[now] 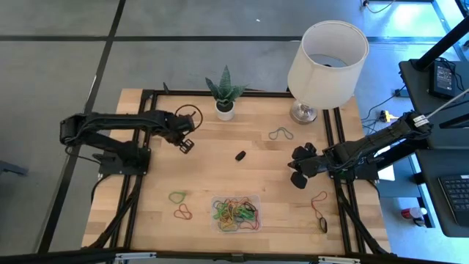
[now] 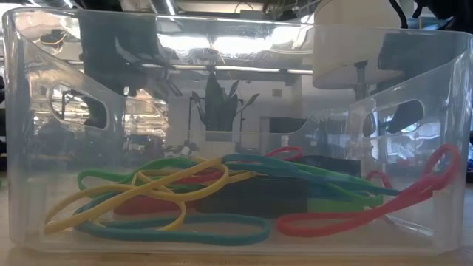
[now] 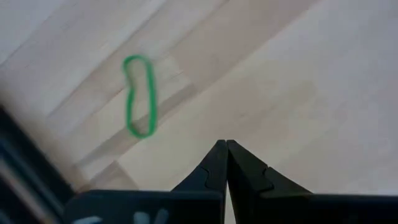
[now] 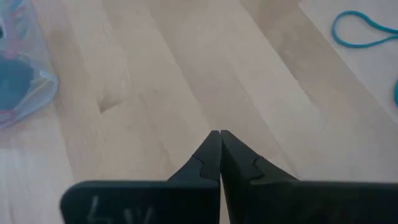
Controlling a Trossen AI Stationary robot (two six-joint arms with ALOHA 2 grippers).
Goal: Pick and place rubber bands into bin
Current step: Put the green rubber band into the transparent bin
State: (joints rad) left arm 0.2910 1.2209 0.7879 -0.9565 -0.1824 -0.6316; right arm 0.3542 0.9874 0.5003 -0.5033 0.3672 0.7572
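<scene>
The clear bin (image 1: 236, 213) sits near the table's near edge with several coloured rubber bands (image 2: 192, 193) lying in it. Loose bands rest flat on the wood: a green one (image 1: 176, 196) and a red one (image 1: 182, 213) left of the bin, a grey-teal one (image 1: 279, 133) near the lamp, and a red one (image 1: 319, 198) right of the bin. My left gripper (image 1: 185, 143) is shut over the table's left half, and the green band (image 3: 140, 96) shows ahead of its tips (image 3: 225, 144). My right gripper (image 1: 297, 176) is shut, right of the bin, over bare wood (image 4: 217, 134).
A white lamp (image 1: 326, 59) and a small potted plant (image 1: 225, 95) stand at the far edge. A small black chunk (image 1: 240, 155) lies mid-table. A dark band (image 1: 322, 222) lies near the right near corner. The black chunk lies between the two grippers.
</scene>
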